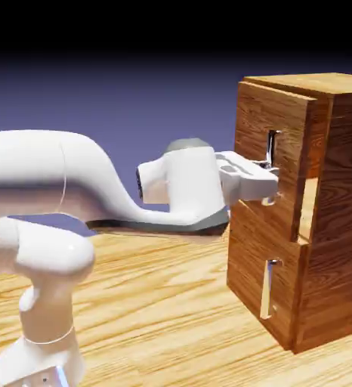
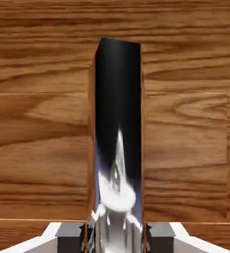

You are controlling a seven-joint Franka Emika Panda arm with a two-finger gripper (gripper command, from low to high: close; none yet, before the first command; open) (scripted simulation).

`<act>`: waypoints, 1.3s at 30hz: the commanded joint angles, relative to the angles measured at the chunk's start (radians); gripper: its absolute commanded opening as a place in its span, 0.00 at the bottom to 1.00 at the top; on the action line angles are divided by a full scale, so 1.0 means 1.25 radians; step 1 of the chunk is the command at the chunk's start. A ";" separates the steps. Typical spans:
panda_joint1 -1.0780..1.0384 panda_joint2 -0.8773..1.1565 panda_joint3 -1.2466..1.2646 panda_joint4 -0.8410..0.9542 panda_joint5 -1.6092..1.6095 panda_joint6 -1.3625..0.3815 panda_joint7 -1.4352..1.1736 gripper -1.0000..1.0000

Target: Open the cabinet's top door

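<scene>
- The cabinet (image 1: 326, 219) stands at the right of the exterior view on the pale wood-grain table (image 1: 164, 310); it is a tall, boxy, reddish-brown wood-grain piece.
- The top door (image 1: 273, 151) is the upper panel on the cabinet's left-facing front. It stands slightly ajar: its near edge sits out from the cabinet body, and a lighter gap shows behind it on the right.
- The lower door (image 1: 262, 283) lies flush against the body, with its short silver handle (image 1: 269, 289) upright on the panel.
- The top door's handle (image 1: 270, 150), a longer vertical silver bar, stands out from the face of the panel; only its upper part shows above the robot's hand.
- The white arm (image 1: 66, 189) comes in from the left edge and reaches level to the right, toward the cabinet.
- The gripper (image 1: 271, 181) is at the top door, level with the lower part of that handle, its fingers pointing into the panel.
- In the hand view the handle (image 2: 118, 148) fills the middle as a tall dark bar with a bright reflection low down, running up from between the two grey fingertips (image 2: 70, 232).
- The fingers press in close on both sides of the bar, so the pincer is clenched around the top door's handle.
- Behind the bar, wood grain of the top door (image 2: 38, 123) fills the rest of the hand view.
- A plain blue-violet backdrop (image 1: 134, 98) lies behind the arm, darkening to black at the top.
</scene>
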 commanded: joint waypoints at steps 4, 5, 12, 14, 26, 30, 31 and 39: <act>-0.107 0.004 0.116 -0.072 0.097 -0.060 0.001 0.00; -0.132 0.004 0.145 -0.088 0.122 -0.073 0.000 0.00; -0.285 -0.008 0.348 -0.170 0.296 -0.135 0.000 0.00; -0.325 -0.013 0.406 -0.187 0.346 -0.145 0.000 0.00; -0.458 -0.082 0.715 -0.263 0.706 -0.243 -0.072 0.00; -0.443 -0.099 0.805 -0.275 0.845 -0.325 -0.113 0.00; -0.438 -0.100 0.829 -0.275 0.880 -0.349 -0.121 0.00; -0.405 -0.045 1.044 -0.226 1.158 -0.576 -0.150 0.00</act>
